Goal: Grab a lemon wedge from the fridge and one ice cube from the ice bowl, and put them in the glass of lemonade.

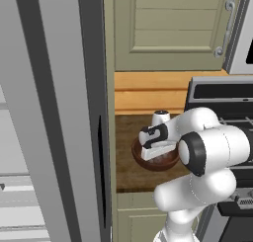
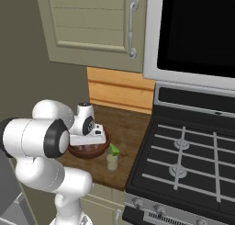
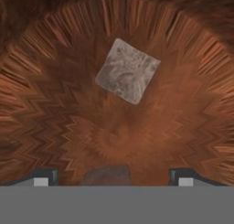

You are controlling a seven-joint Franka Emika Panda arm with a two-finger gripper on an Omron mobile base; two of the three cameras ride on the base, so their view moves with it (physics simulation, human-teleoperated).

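Your two-finger claw (image 3: 113, 176) hangs open over the wide reddish-brown wooden bowl (image 3: 55, 109); the pale square ice cube (image 3: 127, 71) lies ahead of the fingertips, turned diagonal to your jaws.

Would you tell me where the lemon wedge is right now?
The lemon wedge sits on the rim of the glass on the counter, beside the brown bowl, left of the stove.

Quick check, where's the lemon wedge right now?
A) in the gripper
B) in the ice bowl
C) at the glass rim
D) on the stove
C: in the right base view the lemon wedge sits at the top of the glass, beside the ice bowl; the open gripper holds nothing and hangs over an ice cube in the bowl.
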